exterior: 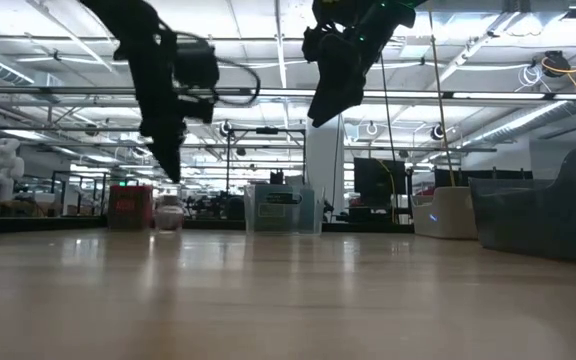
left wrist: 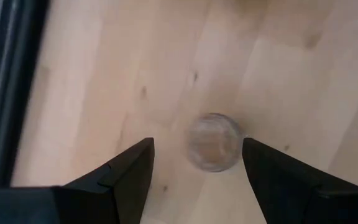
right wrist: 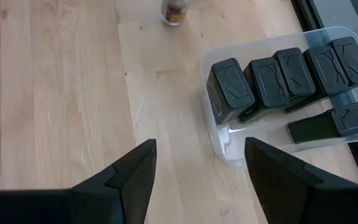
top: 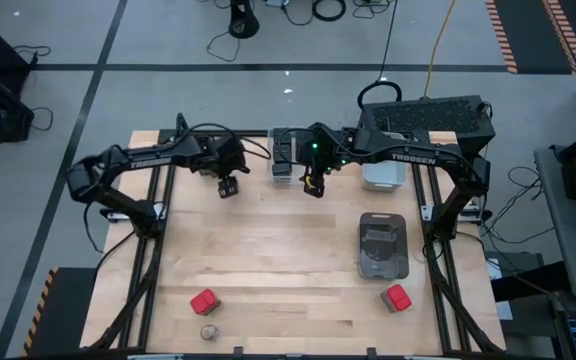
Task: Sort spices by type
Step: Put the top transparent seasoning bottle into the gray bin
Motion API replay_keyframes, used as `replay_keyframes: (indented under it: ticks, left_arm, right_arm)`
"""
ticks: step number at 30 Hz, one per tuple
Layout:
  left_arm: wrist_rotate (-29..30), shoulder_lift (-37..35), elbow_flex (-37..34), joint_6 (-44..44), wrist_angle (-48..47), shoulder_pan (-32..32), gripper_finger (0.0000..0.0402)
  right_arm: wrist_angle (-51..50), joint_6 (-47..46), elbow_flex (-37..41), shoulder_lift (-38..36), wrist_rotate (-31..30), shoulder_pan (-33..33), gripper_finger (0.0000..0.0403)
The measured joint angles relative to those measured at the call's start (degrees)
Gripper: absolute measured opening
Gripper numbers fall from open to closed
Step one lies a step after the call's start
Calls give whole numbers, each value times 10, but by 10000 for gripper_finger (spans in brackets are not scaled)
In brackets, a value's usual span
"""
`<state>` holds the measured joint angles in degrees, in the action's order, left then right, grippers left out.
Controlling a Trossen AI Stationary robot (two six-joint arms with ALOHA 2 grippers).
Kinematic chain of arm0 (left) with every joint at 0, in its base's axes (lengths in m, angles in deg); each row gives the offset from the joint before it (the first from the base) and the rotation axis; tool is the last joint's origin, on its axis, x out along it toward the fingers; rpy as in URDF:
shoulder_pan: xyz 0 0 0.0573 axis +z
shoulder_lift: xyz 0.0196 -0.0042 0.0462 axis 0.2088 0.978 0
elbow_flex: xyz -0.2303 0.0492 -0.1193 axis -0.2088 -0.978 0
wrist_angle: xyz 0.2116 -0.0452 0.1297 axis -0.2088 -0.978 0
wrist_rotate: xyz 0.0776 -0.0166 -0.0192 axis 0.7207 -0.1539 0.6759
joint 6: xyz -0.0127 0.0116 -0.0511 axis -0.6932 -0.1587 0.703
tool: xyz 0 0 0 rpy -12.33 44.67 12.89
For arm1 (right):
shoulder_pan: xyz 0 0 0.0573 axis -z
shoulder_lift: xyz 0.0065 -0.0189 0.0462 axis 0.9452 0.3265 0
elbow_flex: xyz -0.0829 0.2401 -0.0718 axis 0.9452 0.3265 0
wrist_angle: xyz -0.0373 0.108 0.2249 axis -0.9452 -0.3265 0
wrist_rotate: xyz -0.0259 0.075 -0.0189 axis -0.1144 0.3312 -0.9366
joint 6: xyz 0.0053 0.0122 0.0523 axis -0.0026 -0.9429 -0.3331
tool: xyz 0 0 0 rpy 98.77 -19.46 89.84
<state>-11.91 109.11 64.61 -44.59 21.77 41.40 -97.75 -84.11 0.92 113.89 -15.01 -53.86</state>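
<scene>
Both your grippers hang above the far half of the table, empty and parted.

Your left gripper [top: 228, 188] hovers with fingers spread, and its wrist view shows a blurred round jar [left wrist: 213, 141] on the wood between them, probably untouched. Your right gripper [top: 311, 186] is likewise spread and holds nothing; just beyond it a clear bin [right wrist: 229, 146] holds six dark tins [right wrist: 230, 87]. Near the front edge sit two red tins [top: 204, 301] well apart, and a small round jar [top: 209, 332].

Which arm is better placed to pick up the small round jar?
Left. The round jar lies just beyond the left gripper, between its open fingers; the right gripper faces the clear bin.
</scene>
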Motion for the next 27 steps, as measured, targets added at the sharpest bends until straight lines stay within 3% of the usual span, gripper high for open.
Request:
replay_keyframes:
  ticks: [13, 20, 27]
  left_arm:
    - [-25, 10, 14, 3, -11, -15, 249]
    - [-25, 28, -15, 3, -6, -15, 249]
    - [-27, 38, -29, 2, 50, -15, 249]
  right_arm:
    - [-7, -5, 0, 0, 0, -5, 228]
    - [-18, -12, 0, 0, 0, -11, 228]
    - [-17, -15, 0, 0, 0, -12, 228]
